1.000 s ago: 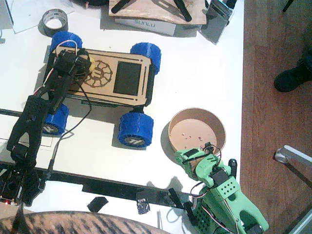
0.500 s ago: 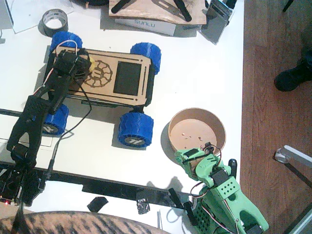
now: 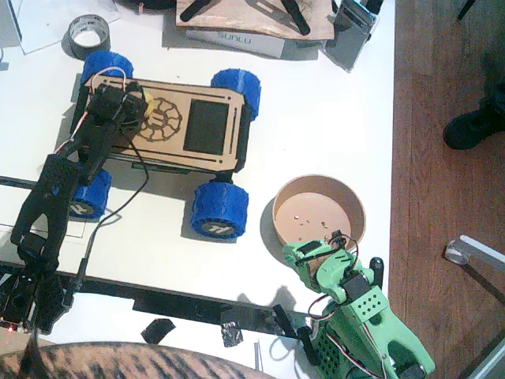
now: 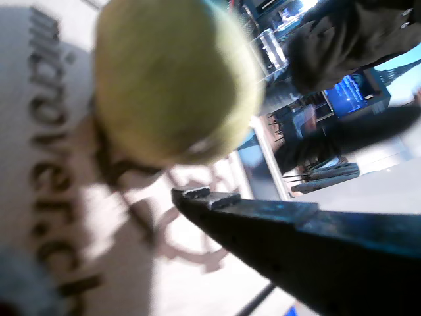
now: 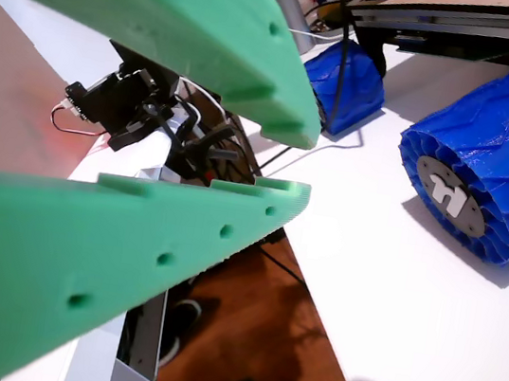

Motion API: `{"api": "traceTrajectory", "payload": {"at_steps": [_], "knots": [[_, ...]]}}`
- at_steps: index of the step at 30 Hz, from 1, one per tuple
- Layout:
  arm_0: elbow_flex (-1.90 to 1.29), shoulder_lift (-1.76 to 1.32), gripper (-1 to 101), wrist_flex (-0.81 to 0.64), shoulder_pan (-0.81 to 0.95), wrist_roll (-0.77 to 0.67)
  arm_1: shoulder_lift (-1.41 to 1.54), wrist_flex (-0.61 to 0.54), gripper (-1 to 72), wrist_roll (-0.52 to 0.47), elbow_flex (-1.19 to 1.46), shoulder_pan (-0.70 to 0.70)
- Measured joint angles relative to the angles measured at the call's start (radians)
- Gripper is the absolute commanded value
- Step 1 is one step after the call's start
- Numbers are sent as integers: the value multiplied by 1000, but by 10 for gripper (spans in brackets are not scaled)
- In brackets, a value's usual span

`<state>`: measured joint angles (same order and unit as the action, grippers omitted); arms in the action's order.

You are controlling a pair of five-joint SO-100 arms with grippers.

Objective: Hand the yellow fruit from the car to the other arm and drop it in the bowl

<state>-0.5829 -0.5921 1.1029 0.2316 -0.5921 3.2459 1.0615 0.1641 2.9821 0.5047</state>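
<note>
The white worktop [image 3: 316, 118] is seen from above in the fixed view. The car [image 3: 170, 126] is parked on its left half, its light-wood deck carried on blue wheels, one of which [image 5: 483, 167] is shown close up in a wrist view. The black left arm [image 3: 67, 185] is stretched from the lower left corner over the car's left end, and the green right arm [image 3: 367, 324] is folded at the lower right. The bowl [image 3: 319, 212] is set on the worktop just beyond the green arm, right of the car and apart from it. A grey tape roll [image 3: 88, 35] is placed at the upper left.

The left gripper [image 3: 126, 103] is lowered at the yellow fruit [image 4: 177, 79], which is rested on the car's engraved deck beside the lettering. One dark fingertip [image 4: 204, 197] is shown just beside the fruit; whether the jaws are closed on it cannot be told. The right gripper [image 5: 287, 167] is held with its green jaws apart and nothing between them.
</note>
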Motion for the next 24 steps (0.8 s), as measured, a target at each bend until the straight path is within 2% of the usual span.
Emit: {"api": "traceTrajectory", "payload": {"at_steps": [6,9,11,14,15,24], "knots": [[2,6,425,-12,0,0,0,3,1,0,0,0],[2,6,390,-12,0,0,0,6,1,0,0,0],[2,6,308,-12,0,0,0,6,1,0,0,0],[2,6,49,-12,0,2,0,6,1,-6,0,-3],[2,6,1,-15,-2,0,0,6,1,-6,0,-3],[3,6,1,-20,-2,0,0,6,1,-6,0,-9]]}}
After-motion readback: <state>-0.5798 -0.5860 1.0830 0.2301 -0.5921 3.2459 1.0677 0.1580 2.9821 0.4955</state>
